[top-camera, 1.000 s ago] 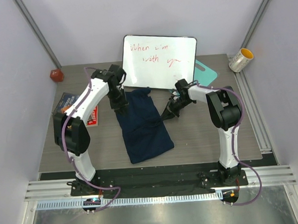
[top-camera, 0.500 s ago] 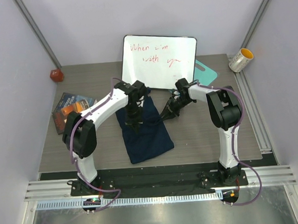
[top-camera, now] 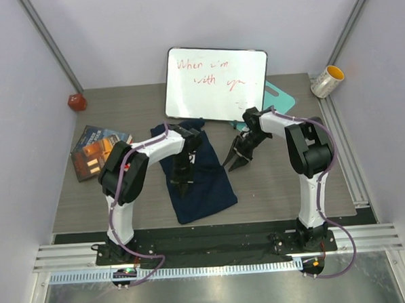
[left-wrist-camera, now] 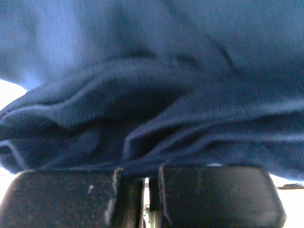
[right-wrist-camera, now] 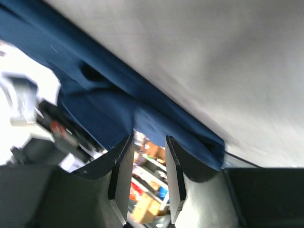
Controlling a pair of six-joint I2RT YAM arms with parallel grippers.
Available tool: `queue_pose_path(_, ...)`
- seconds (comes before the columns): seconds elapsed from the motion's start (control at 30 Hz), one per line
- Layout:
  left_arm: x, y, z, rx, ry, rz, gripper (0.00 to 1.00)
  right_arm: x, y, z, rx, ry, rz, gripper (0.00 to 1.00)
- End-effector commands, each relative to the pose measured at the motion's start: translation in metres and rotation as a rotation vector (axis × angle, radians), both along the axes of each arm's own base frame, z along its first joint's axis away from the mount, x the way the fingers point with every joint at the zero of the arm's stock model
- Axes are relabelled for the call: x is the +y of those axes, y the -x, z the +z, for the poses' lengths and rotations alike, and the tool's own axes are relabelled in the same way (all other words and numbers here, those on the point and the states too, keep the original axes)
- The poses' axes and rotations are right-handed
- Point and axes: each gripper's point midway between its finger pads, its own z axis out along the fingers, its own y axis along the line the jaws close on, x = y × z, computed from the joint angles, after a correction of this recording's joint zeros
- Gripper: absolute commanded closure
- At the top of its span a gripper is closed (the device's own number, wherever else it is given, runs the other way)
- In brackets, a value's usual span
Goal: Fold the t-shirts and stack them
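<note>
The t-shirt [top-camera: 205,182] is lying on the table [top-camera: 279,185] directly under your left gripper [top-camera: 182,186], whose jaws are pressing together on a raised fold of the navy cloth. Your right gripper [top-camera: 234,162] is sitting at the shirt's other edge, its jaws standing apart with nothing between them. The cloth is running just past its fingertips [right-wrist-camera: 118,164]. Far beyond that gripper, a pale cup [top-camera: 327,81] with a yellow inside is lying tilted; its contents cannot be told. Behind both grippers a whiteboard [top-camera: 216,83] is leaning, reading "When i'm with you" in red and hiding part of a teal board [top-camera: 281,98]. Left of the left gripper, a book [top-camera: 94,149] and a red object [top-camera: 76,102] are resting.
</note>
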Motion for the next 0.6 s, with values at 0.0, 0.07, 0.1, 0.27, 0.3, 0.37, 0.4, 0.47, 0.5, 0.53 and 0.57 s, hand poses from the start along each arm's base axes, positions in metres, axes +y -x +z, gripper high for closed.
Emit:
queue_pose_path(0.0,0.002,-0.012,-0.015,-0.036,-0.034,-0.03,0.99,-0.026,0.035,0.023,-0.014,0.073,0.093,0.62)
queue_pose_path(0.07,0.005,-0.013,-0.019,-0.032,-0.049,-0.021,0.99,-0.032,0.042,0.026,-0.023,0.077,0.108,0.62)
queue_pose_path(0.1,0.006,-0.012,-0.023,-0.026,-0.056,-0.019,0.99,-0.034,0.045,0.029,-0.033,0.078,0.12,0.62)
queue_pose_path(0.27,0.017,-0.017,-0.028,-0.03,-0.12,0.002,1.0,-0.036,0.037,0.052,-0.116,0.059,0.15,0.61)
queue_pose_path(0.3,0.019,-0.018,-0.026,-0.04,-0.129,0.005,1.0,-0.036,0.037,0.055,-0.122,0.053,0.148,0.61)
queue_pose_path(0.37,0.025,-0.023,-0.018,-0.076,-0.143,0.013,1.0,-0.036,0.043,0.055,-0.112,0.046,0.148,0.57)
queue_pose_path(0.4,0.026,-0.024,-0.015,-0.084,-0.141,0.027,0.98,-0.037,0.046,0.054,-0.117,0.044,0.151,0.53)
queue_pose_path(0.47,0.033,-0.027,-0.003,-0.119,-0.121,0.072,0.88,-0.04,0.058,0.044,-0.098,0.042,0.159,0.51)
queue_pose_path(0.5,0.034,-0.028,0.001,-0.129,-0.111,0.097,0.81,-0.038,0.057,0.042,-0.121,0.024,0.155,0.5)
queue_pose_path(0.53,0.037,-0.029,0.004,-0.135,-0.099,0.119,0.8,-0.037,0.058,0.041,-0.129,0.009,0.154,0.46)
queue_pose_path(0.57,0.042,-0.03,0.013,-0.154,-0.076,0.153,0.75,-0.037,0.064,0.036,-0.113,0.001,0.153,0.43)
